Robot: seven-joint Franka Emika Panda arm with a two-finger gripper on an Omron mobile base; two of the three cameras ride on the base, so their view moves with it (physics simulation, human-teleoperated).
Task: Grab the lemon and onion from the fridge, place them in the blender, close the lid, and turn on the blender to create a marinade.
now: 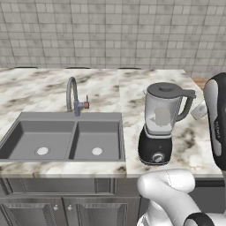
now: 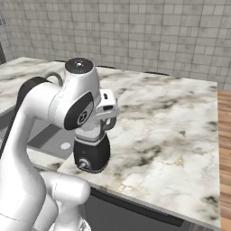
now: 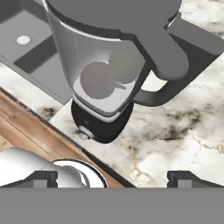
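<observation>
The blender (image 1: 160, 126) stands on the marble counter, a clear tinted jar on a black base with a silver knob (image 3: 85, 132). The dark lid (image 1: 165, 88) sits on the jar's rim, and it appears large at the top of the hand view (image 3: 113, 17). Two round shapes (image 3: 98, 79) lie inside the jar, greyed by its wall; I cannot tell which is the lemon and which the onion. My gripper (image 3: 113, 177) hangs open and empty above and beside the jar's handle (image 3: 162, 94), touching nothing. The fridge is out of view.
A double grey sink (image 1: 66, 139) with a curved faucet (image 1: 73, 95) lies left of the blender. The marble counter (image 2: 171, 131) stretches to the right up to its edge over the wooden floor (image 2: 224, 135). A tiled wall (image 1: 110, 31) runs behind.
</observation>
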